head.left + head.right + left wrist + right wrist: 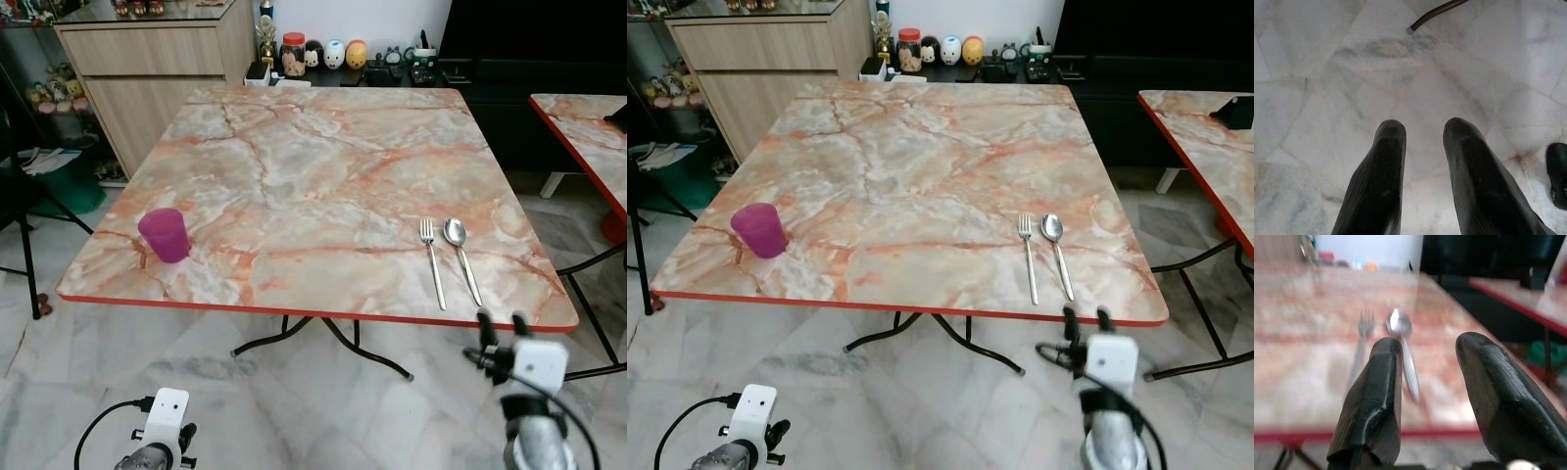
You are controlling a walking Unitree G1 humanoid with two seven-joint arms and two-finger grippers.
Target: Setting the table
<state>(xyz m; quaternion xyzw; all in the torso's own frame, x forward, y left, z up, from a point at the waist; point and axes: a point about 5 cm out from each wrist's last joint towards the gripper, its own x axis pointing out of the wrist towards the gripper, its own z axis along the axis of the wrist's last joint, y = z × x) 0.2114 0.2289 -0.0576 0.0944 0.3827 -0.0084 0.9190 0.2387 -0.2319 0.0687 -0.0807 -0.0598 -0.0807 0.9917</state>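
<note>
1. While we stand at the near edge of the square marble-patterned table with the red rim, our right gripper hovers just above that edge, its two black fingers spread with nothing between them.
2. We see the silver metal fork and the silver metal spoon lying side by side on the near right part of the tabletop, handles toward us, the spoon to the right of the fork and just apart from it.
3. We find the pink plastic cup upright near the front left corner, well apart from the cutlery.
4. Our left gripper hangs idle over the pale marble floor, fingers parted and empty.
5. We judge the cutlery is placed; to do the next step well, we should lift the right arm higher above the rim first, so the fingers do not knock the handles askew.
</note>
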